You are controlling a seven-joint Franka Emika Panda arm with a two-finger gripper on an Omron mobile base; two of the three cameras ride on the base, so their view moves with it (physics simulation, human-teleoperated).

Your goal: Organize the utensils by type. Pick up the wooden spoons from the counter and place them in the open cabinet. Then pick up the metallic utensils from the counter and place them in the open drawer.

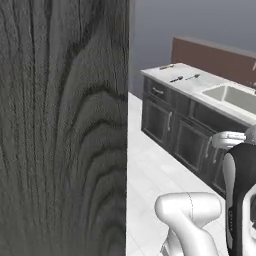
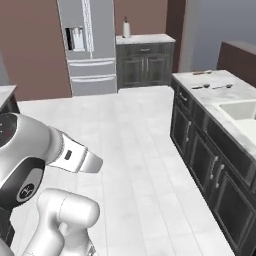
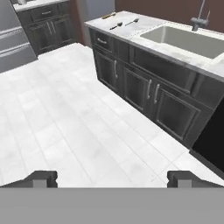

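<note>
Reaching the utensils [image 3: 124,24] calls for driving closer first: they lie at the far end of the counter [image 3: 144,37], beyond the sink [image 3: 188,41], well apart from the gripper [image 3: 111,178]. Its fingers [image 3: 41,178] stand wide apart, holding nothing; line up squarely before descending.

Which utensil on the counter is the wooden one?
The tan wooden spoon at the far end of the counter, farthest from the sink. The two metallic utensils lying between it and the sink are dark grey.
</note>
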